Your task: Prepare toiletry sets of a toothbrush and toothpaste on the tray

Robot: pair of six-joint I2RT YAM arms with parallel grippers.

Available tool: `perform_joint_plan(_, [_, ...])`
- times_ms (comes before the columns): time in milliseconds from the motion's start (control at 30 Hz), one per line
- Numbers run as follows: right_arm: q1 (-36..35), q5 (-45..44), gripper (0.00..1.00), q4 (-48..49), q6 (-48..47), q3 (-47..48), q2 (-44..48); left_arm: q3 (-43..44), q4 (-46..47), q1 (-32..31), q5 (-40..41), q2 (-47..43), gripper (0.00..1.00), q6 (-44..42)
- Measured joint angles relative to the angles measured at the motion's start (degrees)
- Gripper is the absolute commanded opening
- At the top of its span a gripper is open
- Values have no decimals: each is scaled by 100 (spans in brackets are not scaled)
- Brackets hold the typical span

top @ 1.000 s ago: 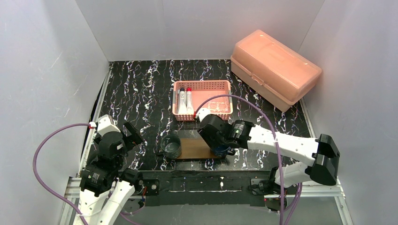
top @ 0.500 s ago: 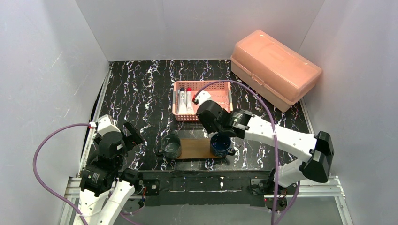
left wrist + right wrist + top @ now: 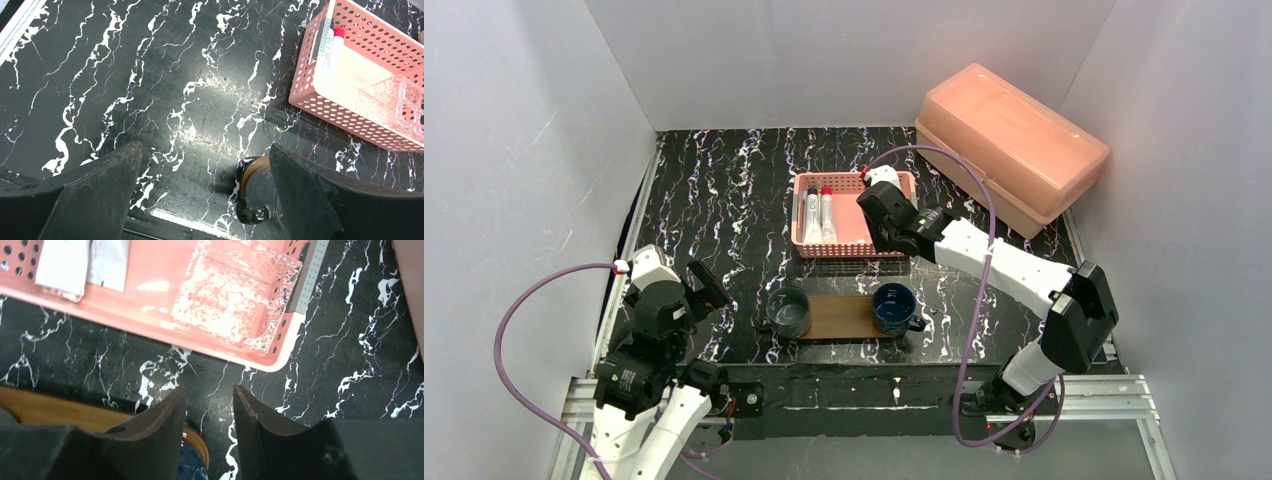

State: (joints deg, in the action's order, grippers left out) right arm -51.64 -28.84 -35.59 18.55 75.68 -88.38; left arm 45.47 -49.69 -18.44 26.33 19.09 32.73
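Since a second ago, our right gripper [image 3: 207,390] has left the dark blue mug [image 3: 893,307] on the tray's [image 3: 842,317] end and swung out to the pink basket [image 3: 854,214]. Its jaws keep a narrow gap, holding nothing. Under the fingers lie tray and mug. Just ahead is the basket's corner with the clear faceted glass [image 3: 235,290], and farther left the toothpaste tubes [image 3: 819,215]. We judge the glass comes next: widen, descend, straddle it. Our left gripper [image 3: 205,150] gapes wide, empty.
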Motion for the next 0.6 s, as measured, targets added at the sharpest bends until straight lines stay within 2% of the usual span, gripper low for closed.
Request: perform_joint_plan(600, [625, -310, 49, 415, 977, 354, -986, -2, 4, 2, -17, -116, 99, -17])
